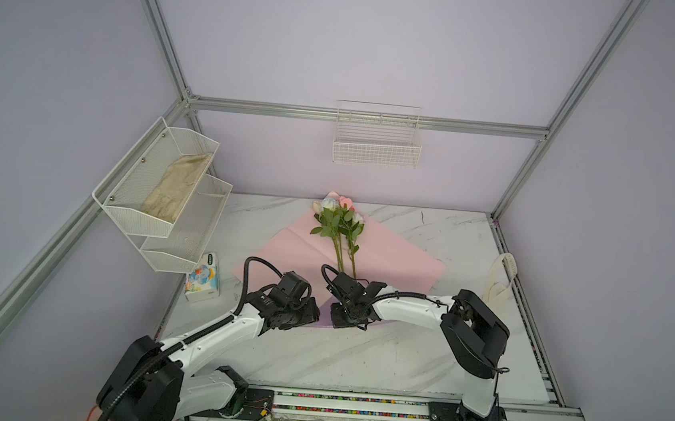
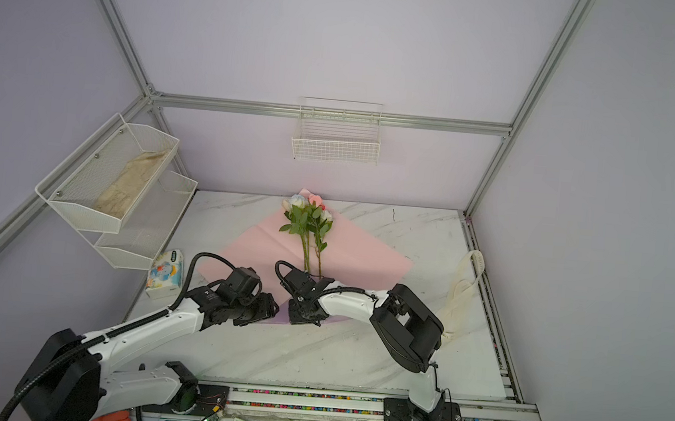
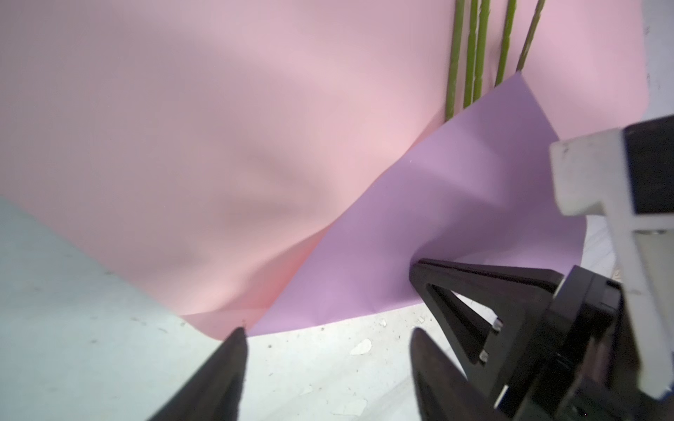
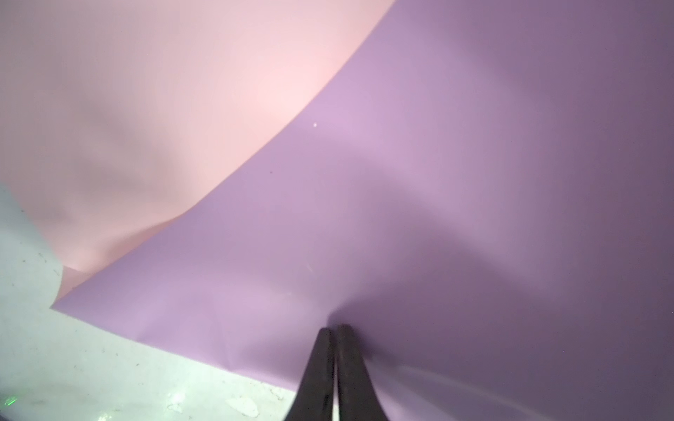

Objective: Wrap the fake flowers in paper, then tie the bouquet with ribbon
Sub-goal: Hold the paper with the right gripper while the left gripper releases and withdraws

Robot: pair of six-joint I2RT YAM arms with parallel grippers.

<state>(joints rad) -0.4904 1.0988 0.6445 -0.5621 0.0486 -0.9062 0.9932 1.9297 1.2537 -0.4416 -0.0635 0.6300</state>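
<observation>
The bouquet of fake flowers (image 1: 341, 224) (image 2: 310, 221) lies loose on a pink paper sheet (image 1: 390, 258) (image 2: 361, 251), blooms toward the back wall. Its green stems (image 3: 474, 54) run under a lilac flap (image 3: 456, 218) (image 4: 437, 218), the sheet's near corner folded over. My right gripper (image 4: 333, 328) (image 1: 345, 320) is shut, pinching that lilac flap near its edge, and the paper puckers at its tips. My left gripper (image 3: 328, 331) (image 1: 301, 314) stands open just off the fold's near edge, over bare table, with nothing between its fingers.
A tissue pack (image 1: 202, 279) stands at the table's left edge under a two-tier white mesh rack (image 1: 162, 192). A wire basket (image 1: 377, 140) hangs on the back wall. A cream ribbon lies at the right edge. The marble table (image 1: 356, 359) extends toward the front.
</observation>
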